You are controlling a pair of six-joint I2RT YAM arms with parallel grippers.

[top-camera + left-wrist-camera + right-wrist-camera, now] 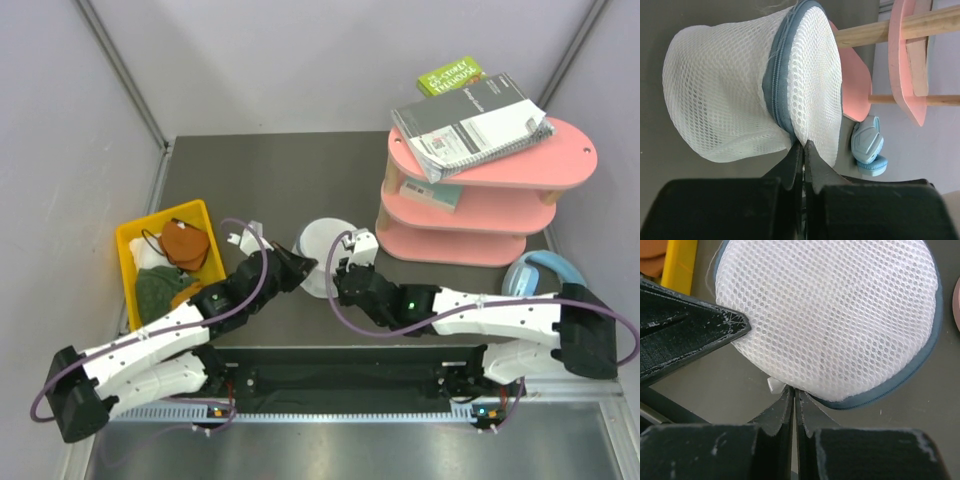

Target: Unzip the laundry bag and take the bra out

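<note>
laundry bag (322, 245): between both arms | left gripper (801, 146): pinching its mesh by the zipper (779, 85) | right gripper (794, 390): squeezed tight at its near rim (hold unclear)

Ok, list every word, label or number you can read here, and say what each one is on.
Grey spiral-bound book on the pink shelf, top tier: lines of print, too small to read.
Green book just beyond it: white cover lettering, tilted and too small to read.
Pale box on the middle tier: nothing legible.
Laundry bag: no text.
</note>
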